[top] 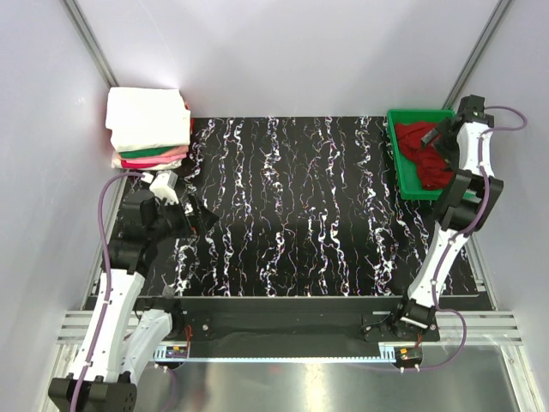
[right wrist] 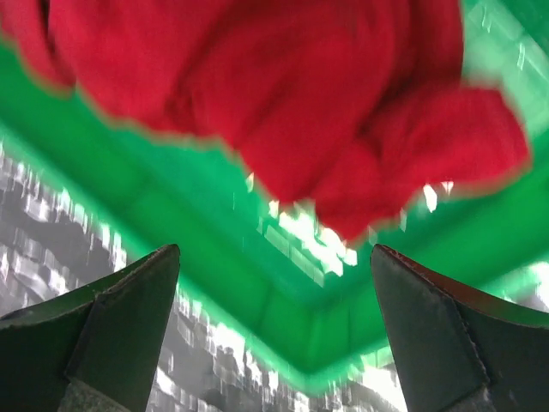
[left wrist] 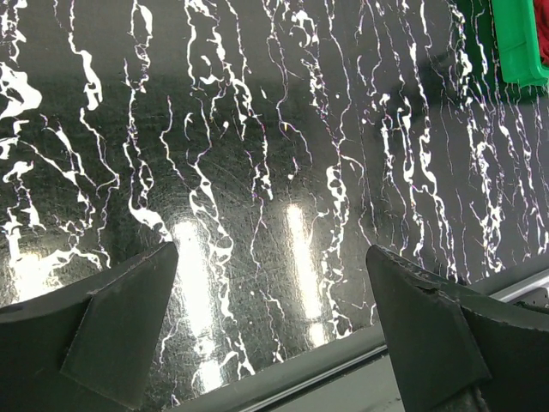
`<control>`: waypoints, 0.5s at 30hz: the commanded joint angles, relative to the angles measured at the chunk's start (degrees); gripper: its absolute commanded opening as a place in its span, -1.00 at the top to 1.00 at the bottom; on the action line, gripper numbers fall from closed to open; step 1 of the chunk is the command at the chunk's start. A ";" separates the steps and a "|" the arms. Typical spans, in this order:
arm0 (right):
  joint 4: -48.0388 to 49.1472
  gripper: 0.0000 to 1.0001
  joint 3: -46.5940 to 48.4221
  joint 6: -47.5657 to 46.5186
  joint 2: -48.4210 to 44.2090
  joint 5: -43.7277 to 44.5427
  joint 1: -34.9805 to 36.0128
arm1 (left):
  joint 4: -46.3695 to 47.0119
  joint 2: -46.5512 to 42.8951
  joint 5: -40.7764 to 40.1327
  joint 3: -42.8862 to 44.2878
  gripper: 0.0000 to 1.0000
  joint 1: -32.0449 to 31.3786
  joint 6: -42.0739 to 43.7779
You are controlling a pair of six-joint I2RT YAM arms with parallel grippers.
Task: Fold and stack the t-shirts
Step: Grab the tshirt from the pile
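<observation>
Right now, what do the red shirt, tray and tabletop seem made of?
Red shirt: soft matte cloth, it lies crumpled in folds.
Tray: likely hard plastic, glossy green with sharp rims.
Tabletop: smooth, glossy black with white veining, reflecting lights; maybe laminate.

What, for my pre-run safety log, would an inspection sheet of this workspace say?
Surface: black table with white veining, glossy, glare in the left wrist view.
Job's things: stack of folded t-shirts at the far left corner, white on top, green and pink below; red t-shirt crumpled in the green tray at far right.
Clutter: nothing seen.
End effectors: left end effector open, empty, over bare table; right end effector open, over the red t-shirt, not gripping it.
Cables: a purple cable runs along each arm.
Surroundings: pale walls, metal frame posts in the corners.
</observation>
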 commanded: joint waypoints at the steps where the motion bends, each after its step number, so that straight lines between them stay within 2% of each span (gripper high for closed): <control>1: -6.61 -0.99 15.01 -1.51 6.97 7.93 0.21 | 3.36 -0.03 2.10 -0.28 -0.97 0.18 -0.14; 3: -8.03 -0.99 20.89 -2.47 12.34 9.09 0.21 | 3.27 0.23 2.01 -0.28 -0.98 0.27 -0.23; 5: -6.99 -0.96 21.81 -2.65 15.06 8.48 0.21 | 3.27 0.23 2.01 -0.37 -0.97 0.27 -0.23; 9: -3.47 -0.81 17.70 -2.48 15.78 7.07 0.21 | 3.36 0.67 2.28 -0.46 -0.97 0.27 -0.23; 12: -1.80 -0.60 13.83 -2.65 15.43 5.58 0.21 | 3.27 1.02 2.36 -0.37 -0.97 0.27 -0.23; 13: -1.18 -0.45 12.68 -2.74 14.73 4.70 0.21 | 3.27 1.11 2.19 -0.37 -0.97 0.27 -0.23; 14: 0.65 -0.07 11.45 -2.74 14.20 4.35 0.21 | 3.18 1.11 2.02 -0.37 -0.97 0.27 -0.23; 15: 1.45 0.15 9.17 -2.83 13.68 3.99 0.21 | 3.18 1.02 1.93 -0.37 -0.98 0.27 -0.23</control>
